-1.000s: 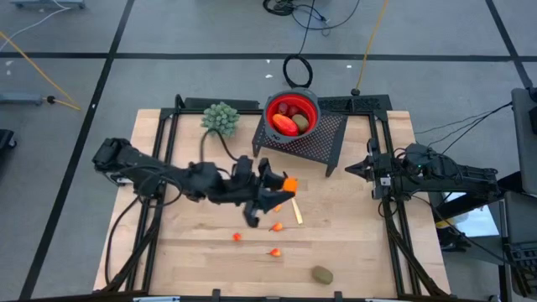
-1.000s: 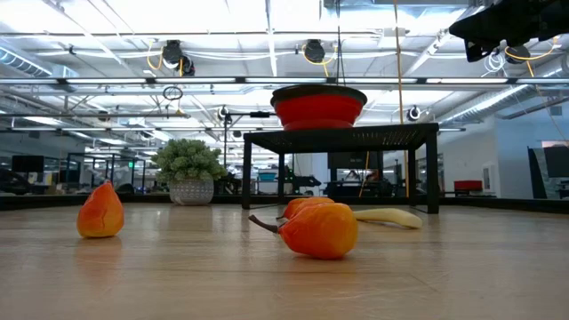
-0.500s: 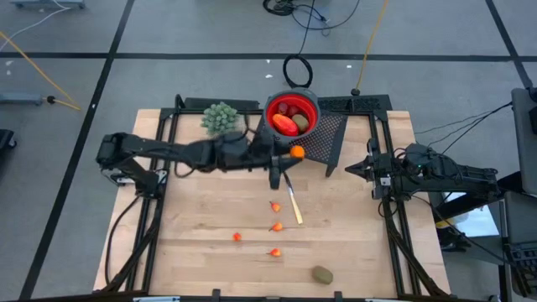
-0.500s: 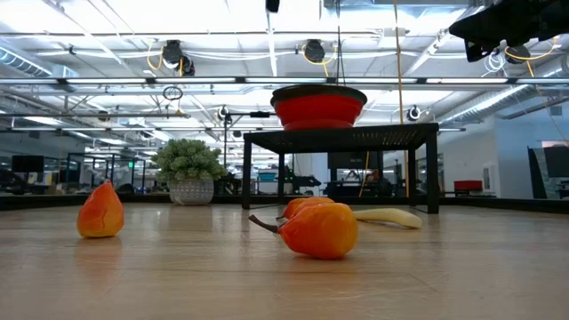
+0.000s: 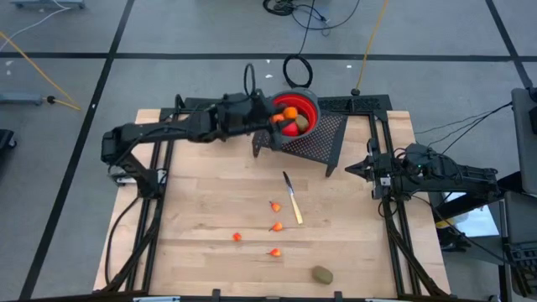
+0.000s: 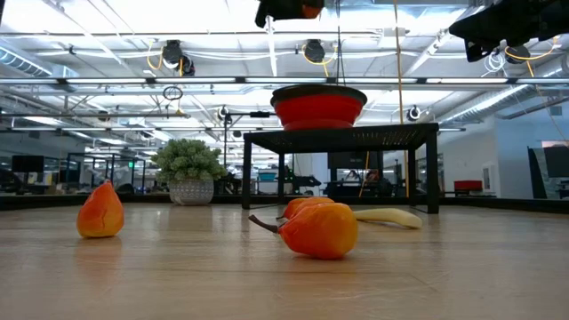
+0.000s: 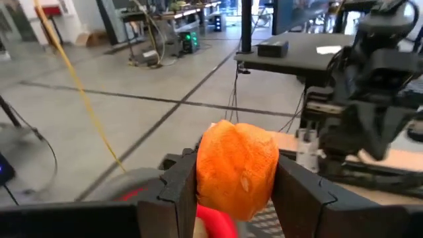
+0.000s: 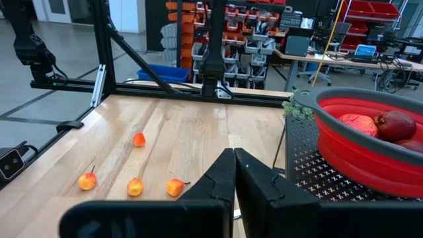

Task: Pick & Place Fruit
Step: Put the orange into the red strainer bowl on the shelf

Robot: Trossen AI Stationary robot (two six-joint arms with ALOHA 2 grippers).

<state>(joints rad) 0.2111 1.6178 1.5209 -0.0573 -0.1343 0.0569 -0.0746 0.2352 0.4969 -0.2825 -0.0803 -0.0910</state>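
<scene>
Progress: the red bowl (image 5: 293, 116) on the black rack (image 5: 323, 138) already holds several fruit. Remaining on the surface (image 5: 201, 243): four small orange pieces (image 5: 274, 206) and one brownish-green oval (image 5: 322, 274). The left gripper (image 5: 282, 115) is above the bowl, its fingers (image 7: 177, 192) clamped on either side of an orange fruit (image 7: 237, 168), not yet released. The right gripper (image 5: 352, 168) waits at the right edge, fingers closed and empty.
</scene>
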